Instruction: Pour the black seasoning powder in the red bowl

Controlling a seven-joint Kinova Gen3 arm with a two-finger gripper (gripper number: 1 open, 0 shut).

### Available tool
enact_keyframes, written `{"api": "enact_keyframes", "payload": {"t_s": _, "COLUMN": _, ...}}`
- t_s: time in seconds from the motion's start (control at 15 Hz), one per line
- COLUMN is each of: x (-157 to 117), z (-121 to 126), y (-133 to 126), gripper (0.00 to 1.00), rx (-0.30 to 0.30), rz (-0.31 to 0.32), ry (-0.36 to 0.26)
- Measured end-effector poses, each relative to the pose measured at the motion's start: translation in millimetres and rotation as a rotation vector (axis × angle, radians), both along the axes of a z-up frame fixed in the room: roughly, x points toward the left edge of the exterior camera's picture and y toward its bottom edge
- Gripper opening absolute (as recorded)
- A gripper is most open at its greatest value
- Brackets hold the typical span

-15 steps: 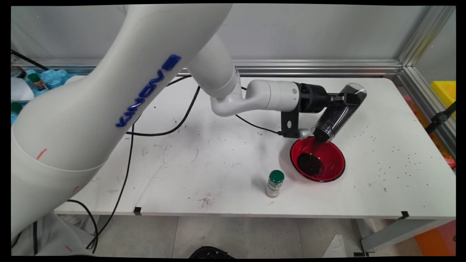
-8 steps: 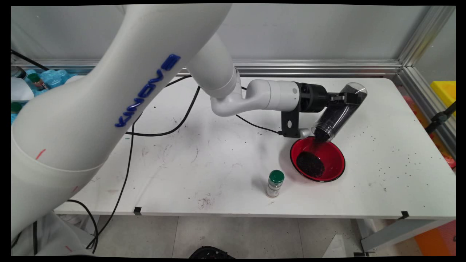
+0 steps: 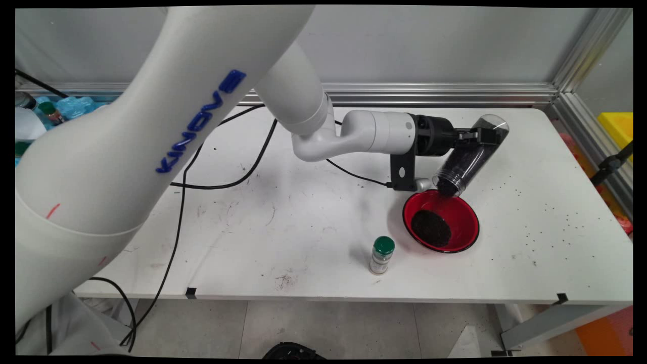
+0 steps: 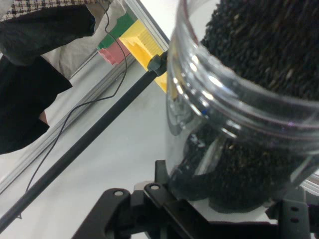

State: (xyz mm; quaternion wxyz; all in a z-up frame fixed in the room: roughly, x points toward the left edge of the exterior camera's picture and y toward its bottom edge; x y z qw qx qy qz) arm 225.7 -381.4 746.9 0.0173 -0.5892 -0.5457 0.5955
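Note:
My gripper (image 3: 477, 135) is shut on a clear plastic jar (image 3: 470, 156) holding black grains. The jar is tilted mouth-down to the lower left, its mouth just above the far rim of a red bowl (image 3: 465, 217). A heap of black grains (image 3: 430, 228) lies in the bowl. In the hand view the clear jar (image 4: 239, 99) fills the right half, dark grains pressed against its wall, with the gripper's black linkage (image 4: 149, 209) under it. A small bottle with a green cap (image 3: 382, 255) stands upright on the table, left of the bowl and nearer the front edge.
Black cables (image 3: 237, 179) trail over the table's left half. Stray black grains (image 3: 556, 217) dot the table right of the bowl. An aluminium rail (image 3: 434, 93) runs along the back, with a frame post at the right. A yellow box (image 3: 619, 126) sits beyond the right edge.
The stream of grains from the jar to the bowl has thinned out and the heap in the bowl is a little bigger. The jar and gripper have hardly moved.

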Motion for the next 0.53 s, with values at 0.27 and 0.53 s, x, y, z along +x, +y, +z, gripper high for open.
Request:
{"api": "enact_keyframes", "payload": {"t_s": 0.27, "x": 0.5, "z": 1.0, "y": 0.0, "gripper": 0.00, "rx": 0.025, "rz": 0.003, "ry": 0.016}}
{"api": "enact_keyframes", "payload": {"t_s": 0.53, "x": 0.9, "z": 4.0, "y": -0.6, "gripper": 0.00, "rx": 0.055, "rz": 0.008, "ry": 0.042}}
